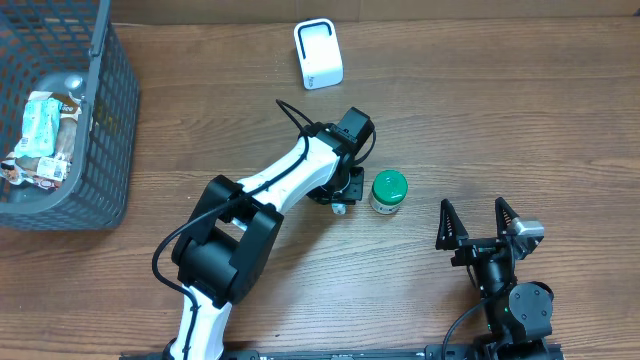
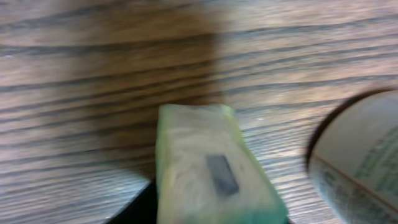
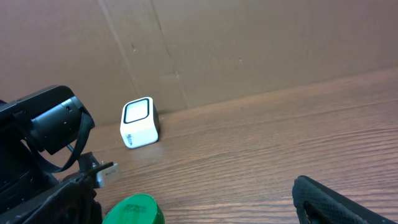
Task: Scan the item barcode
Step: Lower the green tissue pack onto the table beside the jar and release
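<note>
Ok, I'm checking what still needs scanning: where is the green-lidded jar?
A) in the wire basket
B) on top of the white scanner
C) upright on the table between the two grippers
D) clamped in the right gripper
C: the green-lidded jar stands on the table, between the left gripper and the open right gripper, held by neither, well short of the white scanner.

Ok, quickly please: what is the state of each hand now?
Left hand: cannot be told whether it is open or closed; the jar is right next to it.
Right hand: open, holding nothing.
</note>
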Robot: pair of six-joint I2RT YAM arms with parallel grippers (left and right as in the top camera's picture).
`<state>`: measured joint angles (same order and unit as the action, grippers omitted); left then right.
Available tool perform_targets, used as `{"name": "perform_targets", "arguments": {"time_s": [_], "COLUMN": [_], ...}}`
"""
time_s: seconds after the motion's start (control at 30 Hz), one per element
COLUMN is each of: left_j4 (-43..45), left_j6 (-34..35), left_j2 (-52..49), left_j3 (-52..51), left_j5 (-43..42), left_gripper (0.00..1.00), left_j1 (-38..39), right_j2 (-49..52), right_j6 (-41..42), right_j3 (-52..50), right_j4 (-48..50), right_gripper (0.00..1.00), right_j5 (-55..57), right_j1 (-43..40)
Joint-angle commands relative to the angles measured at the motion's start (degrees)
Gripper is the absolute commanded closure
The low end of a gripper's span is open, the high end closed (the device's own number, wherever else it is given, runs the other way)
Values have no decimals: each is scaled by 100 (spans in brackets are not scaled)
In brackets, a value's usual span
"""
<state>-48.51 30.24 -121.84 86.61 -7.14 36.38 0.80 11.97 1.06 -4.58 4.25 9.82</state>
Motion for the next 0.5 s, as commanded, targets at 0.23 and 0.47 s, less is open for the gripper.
{"name": "perform_targets", "arguments": {"time_s": [0.23,0.47], "left_j4": [-55,-470], "left_j6": [-81,-197], "left_j2": [-81,-76], "left_j3": [48,621], "left_j5": [7,378], "left_gripper": [44,41], "left_j1": [28,-116], "right_j2": [-57,-57], "right_j6": [-26,-26], "right_j3": [-61,-61], "right_j4": [15,17], "right_gripper": [0,0], "right_j5": [-31,-31], "right_j1": [-20,-20]}}
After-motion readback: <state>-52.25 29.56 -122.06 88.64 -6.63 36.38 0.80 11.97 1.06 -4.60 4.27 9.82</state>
